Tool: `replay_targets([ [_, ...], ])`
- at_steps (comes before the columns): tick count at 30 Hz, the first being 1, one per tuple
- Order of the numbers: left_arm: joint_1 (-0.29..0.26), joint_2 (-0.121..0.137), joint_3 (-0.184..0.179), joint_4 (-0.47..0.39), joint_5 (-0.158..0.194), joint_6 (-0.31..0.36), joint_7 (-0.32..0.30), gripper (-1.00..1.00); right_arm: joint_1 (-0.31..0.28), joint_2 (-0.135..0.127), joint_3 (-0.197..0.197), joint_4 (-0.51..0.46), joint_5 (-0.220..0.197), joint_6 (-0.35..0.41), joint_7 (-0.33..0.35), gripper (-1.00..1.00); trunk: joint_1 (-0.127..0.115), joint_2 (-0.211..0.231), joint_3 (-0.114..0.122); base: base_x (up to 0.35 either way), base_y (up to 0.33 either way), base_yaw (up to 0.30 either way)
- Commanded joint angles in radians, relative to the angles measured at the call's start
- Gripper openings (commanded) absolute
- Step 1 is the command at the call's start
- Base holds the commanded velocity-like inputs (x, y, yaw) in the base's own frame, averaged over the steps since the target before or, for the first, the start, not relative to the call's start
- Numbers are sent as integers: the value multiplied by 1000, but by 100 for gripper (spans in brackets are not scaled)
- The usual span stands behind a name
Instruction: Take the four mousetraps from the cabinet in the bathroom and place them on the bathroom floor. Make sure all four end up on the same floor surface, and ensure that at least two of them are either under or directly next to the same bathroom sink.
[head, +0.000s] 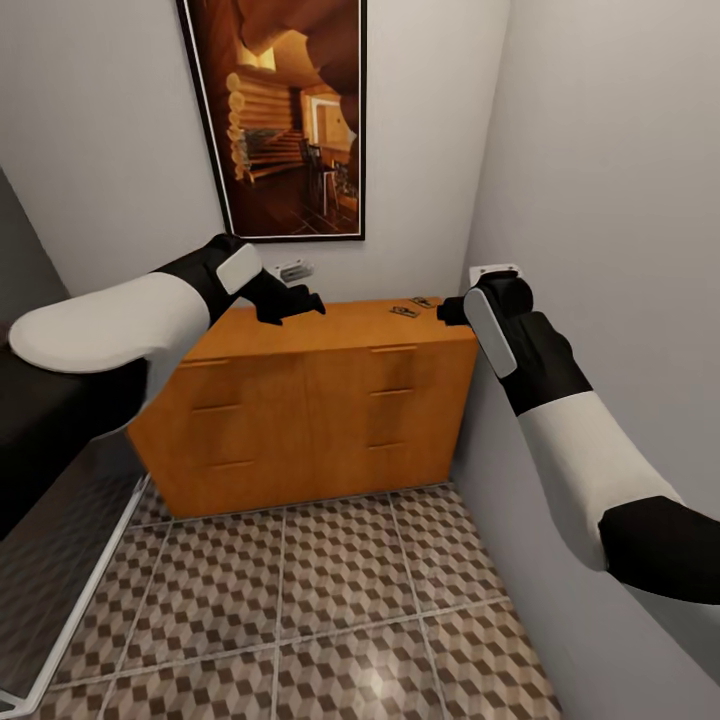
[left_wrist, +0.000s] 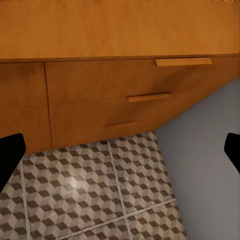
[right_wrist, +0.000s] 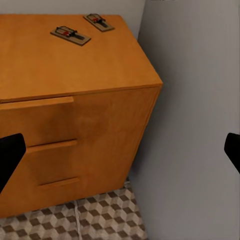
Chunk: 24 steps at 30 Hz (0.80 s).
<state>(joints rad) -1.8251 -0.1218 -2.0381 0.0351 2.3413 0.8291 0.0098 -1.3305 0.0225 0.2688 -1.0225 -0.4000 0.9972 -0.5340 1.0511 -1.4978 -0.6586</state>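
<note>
Where the head view looks down into a narrow corner, the cabinet (head: 310, 400) stands against the back wall, its orange-brown front showing two columns of closed drawers with slim bar handles (head: 393, 349), and two mousetraps (head: 405, 311) lie on its top toward 1 o'clock from the cabinet's middle, close to the right-hand edge and just beside each other without touching. The right wrist view shows them more plainly: the nearer mousetrap (right_wrist: 70, 35) and the farther mousetrap (right_wrist: 99, 21), both flat with thin wire parts, resting at the back corner of the top next to the grey side wall (right_wrist: 195, 100). The left gripper (head: 292, 302) hovers above the left part of the cabinet top, at about 11 o'clock from the cabinet's middle; in the left wrist view its dark fingertips (left_wrist: 10, 150) stand far apart at the frame's edges, so the claw is wide and holds nothing. The right gripper (head: 452, 311) sits at the cabinet's right end, just beside the traps, and its fingertips (right_wrist: 9, 157) are likewise spread wide with nothing between them. The bathroom floor (head: 330, 600), tiled in the cube pattern, lies below the cabinet at 6 o'clock. A framed picture (head: 285, 115) hangs on the wall above.
</note>
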Motion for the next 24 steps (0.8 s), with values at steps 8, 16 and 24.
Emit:
replay_targets([
  [8,3,-8,-5,-3,10,5,1,100,-1,-1,-1,15,-11,4,-9,100,0,0,-1,271,-49,0],
  [16,7,-8,-4,-34,10,4,2,100,-1,-1,-2,22,-11,4,-9,100,0,0,-1,318,-75,0],
  [24,8,-4,1,-79,10,3,2,100,0,4,-2,41,-12,4,-8,100,0,0,-1,326,-67,0],
])
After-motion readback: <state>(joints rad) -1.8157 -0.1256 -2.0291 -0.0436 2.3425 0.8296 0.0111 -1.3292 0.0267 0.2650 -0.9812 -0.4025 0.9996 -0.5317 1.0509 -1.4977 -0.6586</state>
